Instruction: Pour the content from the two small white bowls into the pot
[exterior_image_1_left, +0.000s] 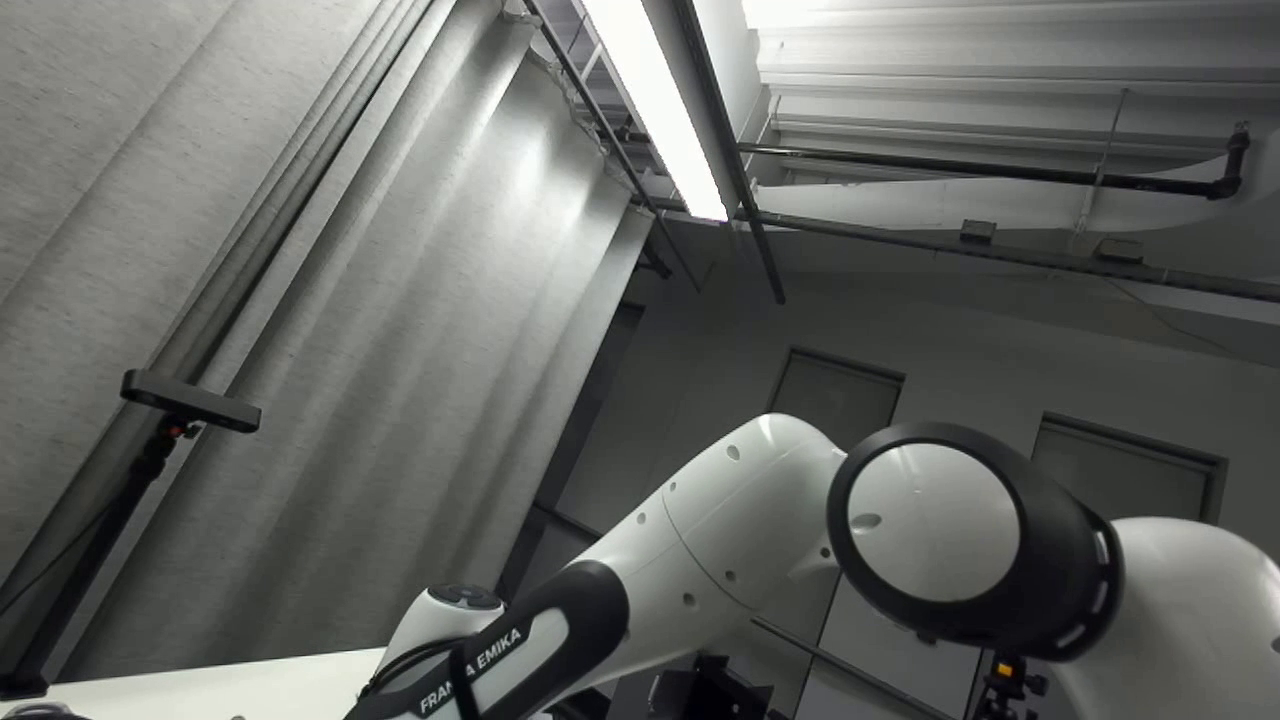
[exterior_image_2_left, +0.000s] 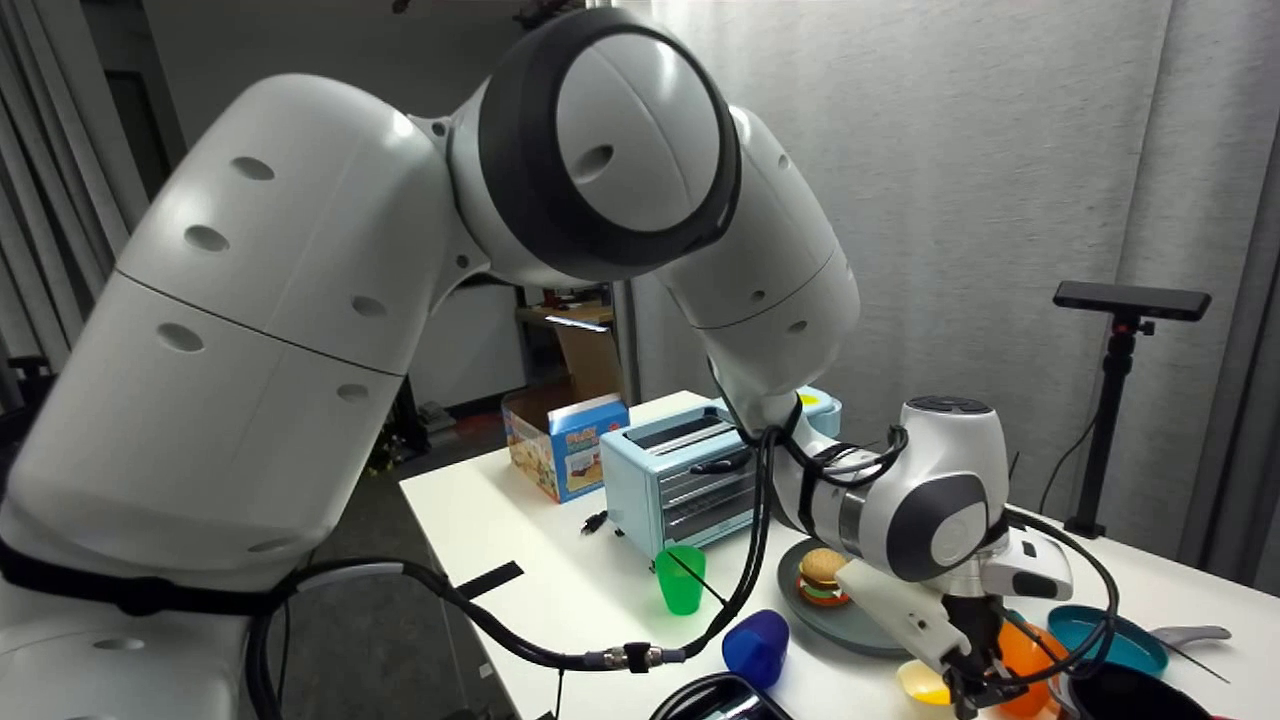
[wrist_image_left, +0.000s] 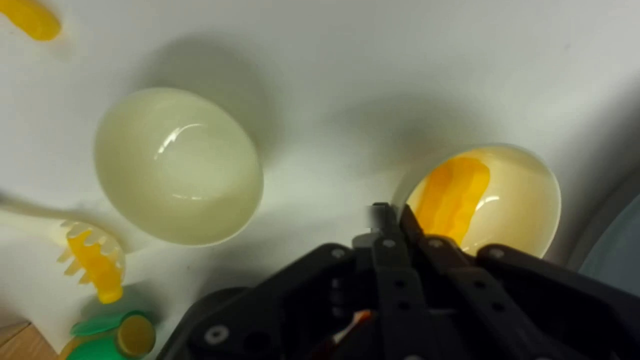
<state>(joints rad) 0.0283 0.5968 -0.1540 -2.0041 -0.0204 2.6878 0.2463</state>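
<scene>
Counting two in the wrist view: a small white bowl (wrist_image_left: 530, 210) with yellow content (wrist_image_left: 450, 195) and a second bowl (wrist_image_left: 180, 165) apart on the bench (wrist_image_left: 320, 60). Clamped across the first bowl's rim with both fingers (wrist_image_left: 394, 257). Near these in an exterior view, finding one dark pot (exterior_image_2_left: 1128, 692); farther, one blue cup (exterior_image_2_left: 756, 648) and one green cup (exterior_image_2_left: 681, 582). Reading "EMIKA" on the arm (exterior_image_1_left: 700, 550) and, farthest, "PLAY" on one blue box (exterior_image_2_left: 575, 460).

From the gripper (wrist_image_left: 397, 212) in the wrist view, I see free table (wrist_image_left: 325, 75) at 11 to 12 o'clock. A white bowl (wrist_image_left: 177, 167) obstructs 9 o'clock; a second bowl (wrist_image_left: 527, 205), pinched at its rim, blocks 3 o'clock. In an exterior view, an orange object (exterior_image_2_left: 1025, 662) obstructs 2 o'clock.
</scene>
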